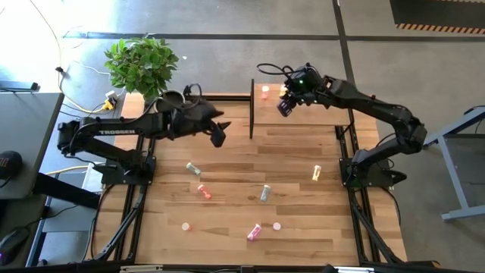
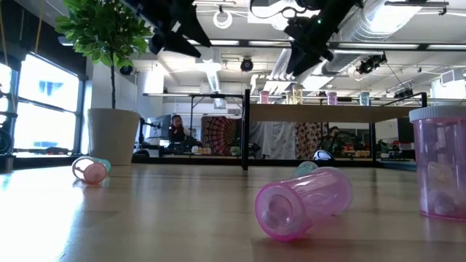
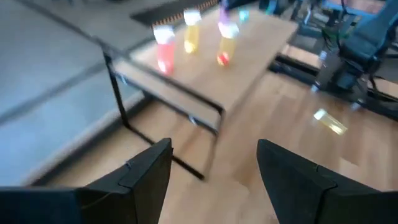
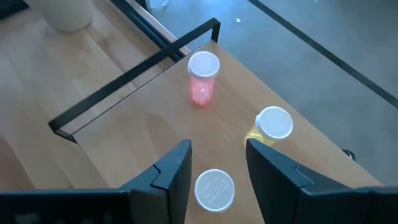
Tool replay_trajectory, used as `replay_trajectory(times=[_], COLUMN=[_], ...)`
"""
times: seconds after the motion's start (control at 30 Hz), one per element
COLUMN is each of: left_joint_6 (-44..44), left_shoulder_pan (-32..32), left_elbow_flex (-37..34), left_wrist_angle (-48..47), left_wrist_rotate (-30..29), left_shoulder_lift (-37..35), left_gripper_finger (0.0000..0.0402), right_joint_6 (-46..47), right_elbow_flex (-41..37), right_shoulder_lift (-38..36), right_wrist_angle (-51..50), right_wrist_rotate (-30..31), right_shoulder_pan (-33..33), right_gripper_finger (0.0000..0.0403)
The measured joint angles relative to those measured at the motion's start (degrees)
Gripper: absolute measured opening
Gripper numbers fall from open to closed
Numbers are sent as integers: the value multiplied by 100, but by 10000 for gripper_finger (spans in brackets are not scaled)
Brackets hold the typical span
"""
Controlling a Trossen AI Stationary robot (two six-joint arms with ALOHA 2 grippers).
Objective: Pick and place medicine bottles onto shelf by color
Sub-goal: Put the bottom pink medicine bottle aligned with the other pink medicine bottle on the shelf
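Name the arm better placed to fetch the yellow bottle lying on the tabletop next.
Right, probably. The yellow bottle lies close to the right arm's base, while the open left gripper hovers across the table. The right gripper is over the shelf, open.

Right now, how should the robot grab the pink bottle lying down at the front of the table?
Probably by its round body, coming straight down from above. The pink bottle lies on its side on the tabletop, nothing touching it, so fingers could close across its narrow width. The open left gripper hangs nearer.
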Motion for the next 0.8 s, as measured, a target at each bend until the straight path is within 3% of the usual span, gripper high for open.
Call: replay_trajectory(times=[0.3, 0.8], left_joint_6=[-2261, -4266], left_shoulder_pan=[-961, -3918], left_elbow_flex=[0, 0], left_wrist_angle=[-1529, -2591], left_wrist_rotate=[-3, -19], left_shoulder_lift=[0, 0], left_gripper_finger=[227, 227], right_joint_6=[136, 658], right_elbow_flex=[567, 625], right_shoulder_lift=[0, 0], right_wrist_angle=[-516, -1464], right_wrist_rotate=[-5, -7], right_shoulder_pan=[207, 975], right_gripper_finger=[145, 145])
